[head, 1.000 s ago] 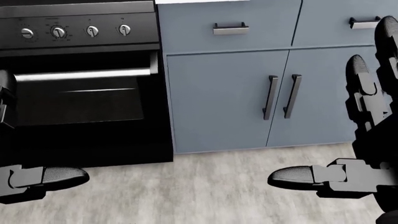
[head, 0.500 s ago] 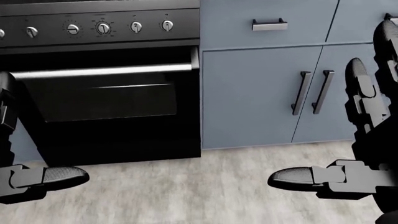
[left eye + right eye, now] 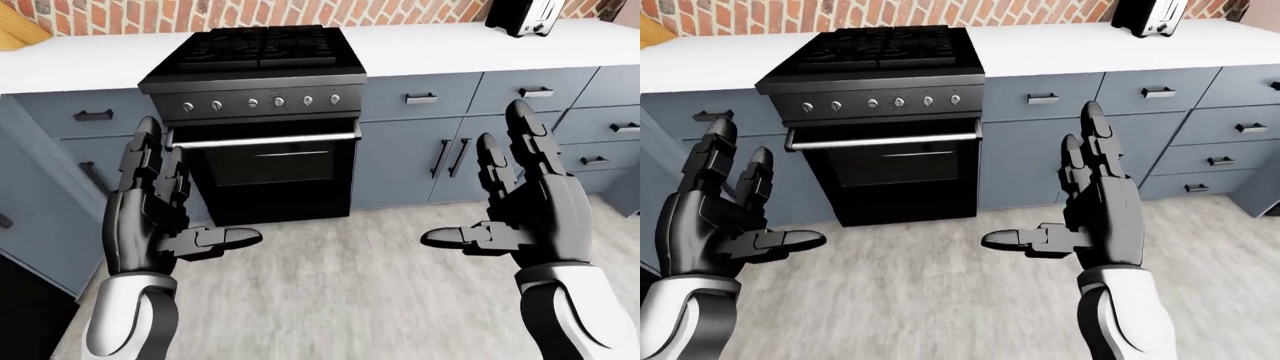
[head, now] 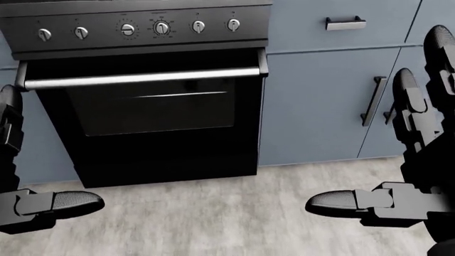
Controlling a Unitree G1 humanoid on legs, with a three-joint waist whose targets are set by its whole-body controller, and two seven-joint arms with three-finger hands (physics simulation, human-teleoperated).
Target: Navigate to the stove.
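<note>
The black stove point(image 3: 255, 112) stands against the brick wall, a little left of centre in the left-eye view, with gas burners on top, a row of knobs point(image 4: 162, 26) and a silver oven door handle point(image 4: 142, 78). In the head view its oven door point(image 4: 153, 117) fills the upper left. My left hand point(image 3: 165, 217) is open, fingers spread, empty, held low at the left. My right hand point(image 3: 520, 202) is open and empty at the right. Both hands are well short of the stove.
Blue-grey cabinets point(image 3: 430, 150) with dark handles flank the stove under a white counter point(image 3: 450, 45). A black toaster point(image 3: 522, 15) sits on the counter at the top right. Grey wood-look floor point(image 3: 350, 285) lies between me and the stove.
The whole head view has shifted: the stove has slid rightwards toward the picture's centre and the cabinets have moved off right, so the camera has moved left. My hands keep their pose.
</note>
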